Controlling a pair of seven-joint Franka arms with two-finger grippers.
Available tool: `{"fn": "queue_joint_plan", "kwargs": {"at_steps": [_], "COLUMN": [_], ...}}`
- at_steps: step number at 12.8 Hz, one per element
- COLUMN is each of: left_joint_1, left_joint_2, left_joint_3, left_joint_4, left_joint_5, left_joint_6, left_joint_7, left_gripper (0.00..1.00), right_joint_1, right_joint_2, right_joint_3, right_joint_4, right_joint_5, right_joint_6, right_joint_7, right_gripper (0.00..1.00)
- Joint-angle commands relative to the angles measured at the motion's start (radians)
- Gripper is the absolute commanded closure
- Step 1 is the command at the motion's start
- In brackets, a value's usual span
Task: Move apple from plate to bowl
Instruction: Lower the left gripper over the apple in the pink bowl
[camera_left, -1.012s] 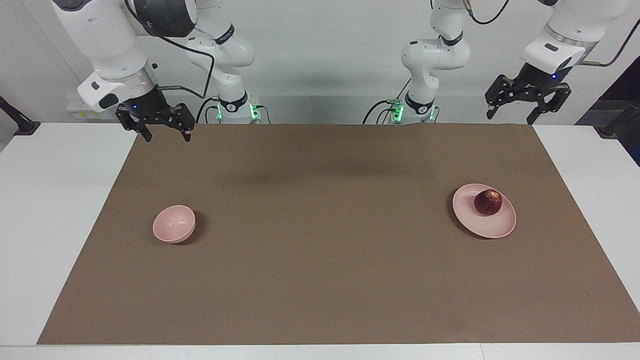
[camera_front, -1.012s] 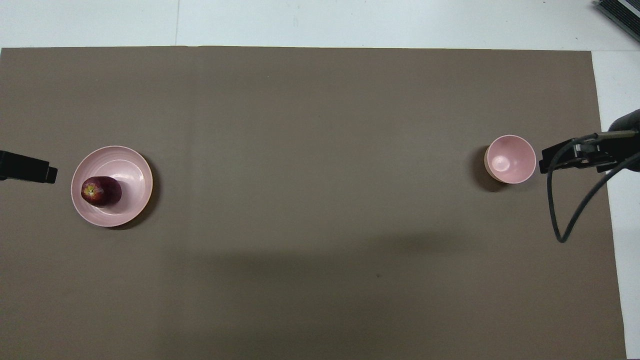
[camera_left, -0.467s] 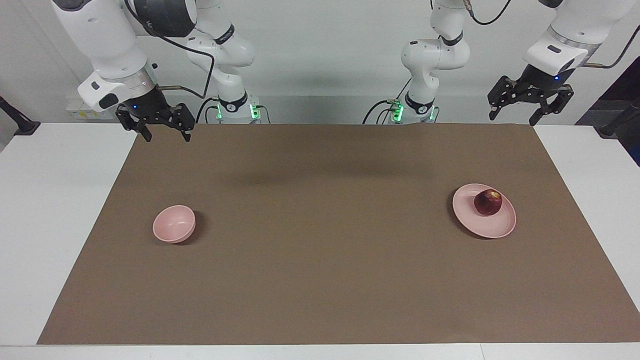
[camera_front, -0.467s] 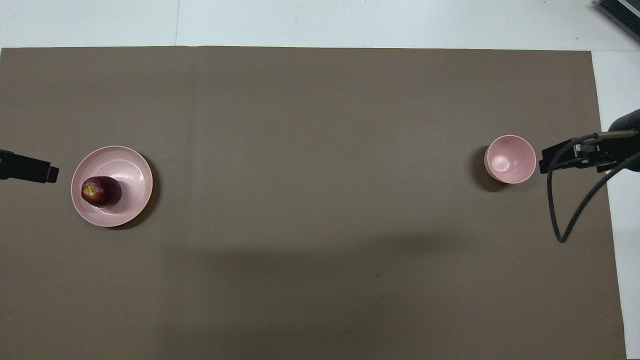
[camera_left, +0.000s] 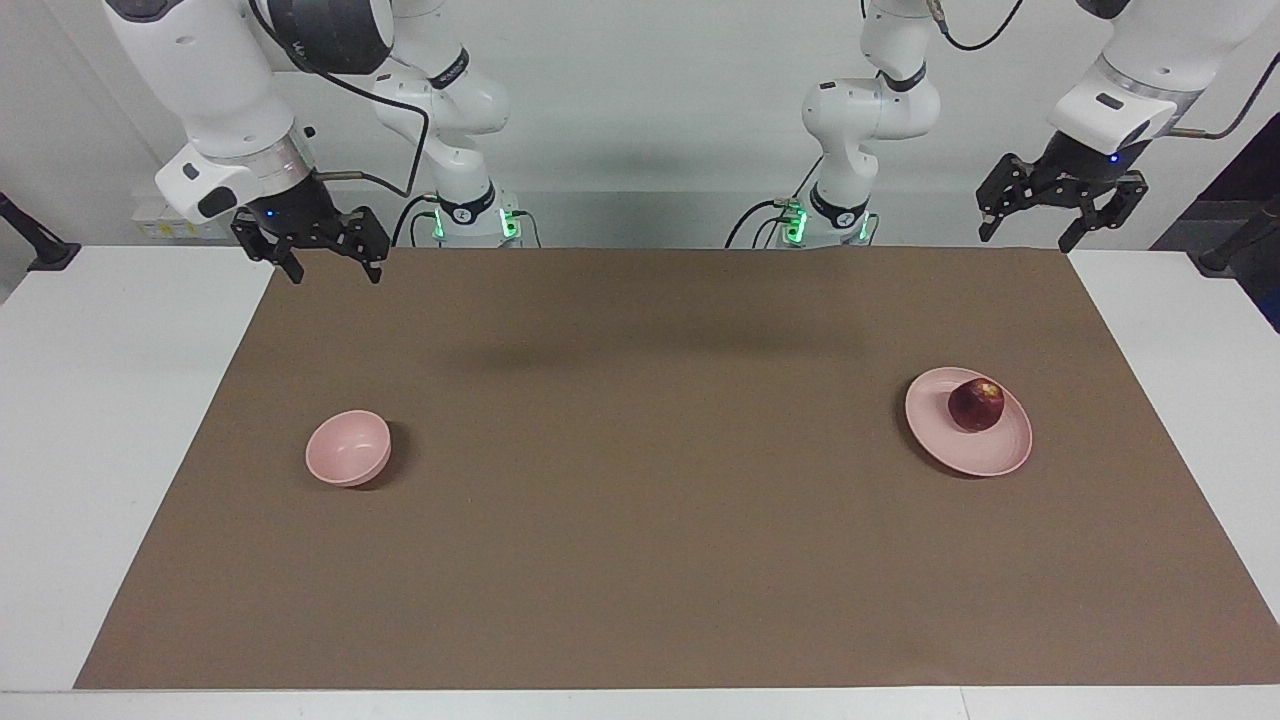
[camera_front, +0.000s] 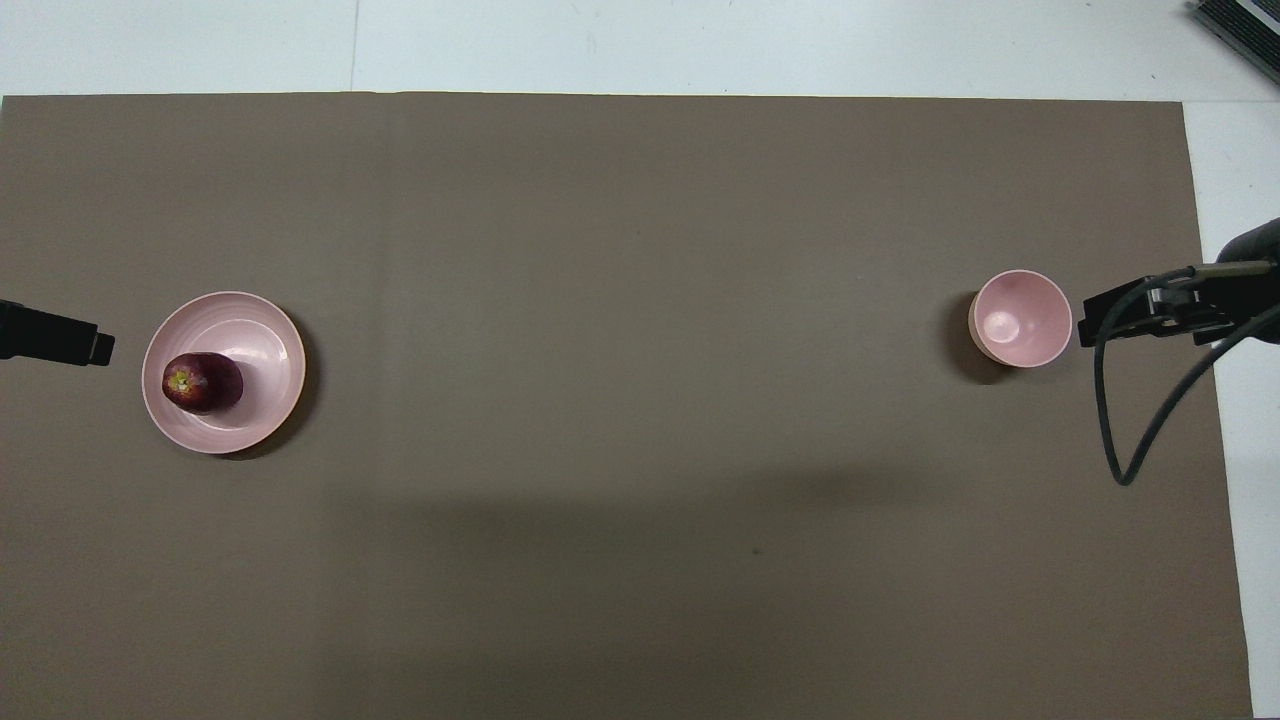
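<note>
Brown paper (camera_left: 640, 480) covers the table. At the left arm's end the plate (camera_left: 985, 455) holds the apple (camera_left: 976, 404); at the right arm's end the bowl (camera_left: 347, 448) holds nothing. Only the facing view shows both grippers whole: the left gripper (camera_left: 1030, 232) and right gripper (camera_left: 335, 268) hang high, fingers spread wide, gripping nothing. From overhead, the apple's yellowish top is visible (camera_front: 183, 380).

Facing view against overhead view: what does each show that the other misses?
Only the facing view shows both grippers whole, the left tool and right tool raised and open near the robots' end. Both views show the small deep pink bowl is empty. Both show the dark red apple on the flat pink plate.
</note>
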Motion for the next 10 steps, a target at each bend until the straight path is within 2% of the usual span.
{"fn": "queue_joint_plan", "kwargs": {"at_steps": [1,10], "left_joint_1": [0.006,0.110], "left_joint_2": [-0.019,-0.020], "left_joint_3": [0.005,0.005], "left_joint_4": [-0.083,-0.294], "left_joint_5": [-0.010,-0.011], "left_joint_6": [0.074,0.294], "left_joint_7": [0.026,0.144], "left_gripper": [0.00,0.00], "right_joint_1": [-0.009,-0.009], "right_joint_2": [0.000,0.000], "right_joint_3": [0.009,0.009], "right_joint_4": [0.004,0.004], "right_joint_5": [-0.003,-0.003], "right_joint_6": [-0.011,-0.010], "right_joint_7": [-0.001,-0.001], "right_gripper": [0.00,0.00]}}
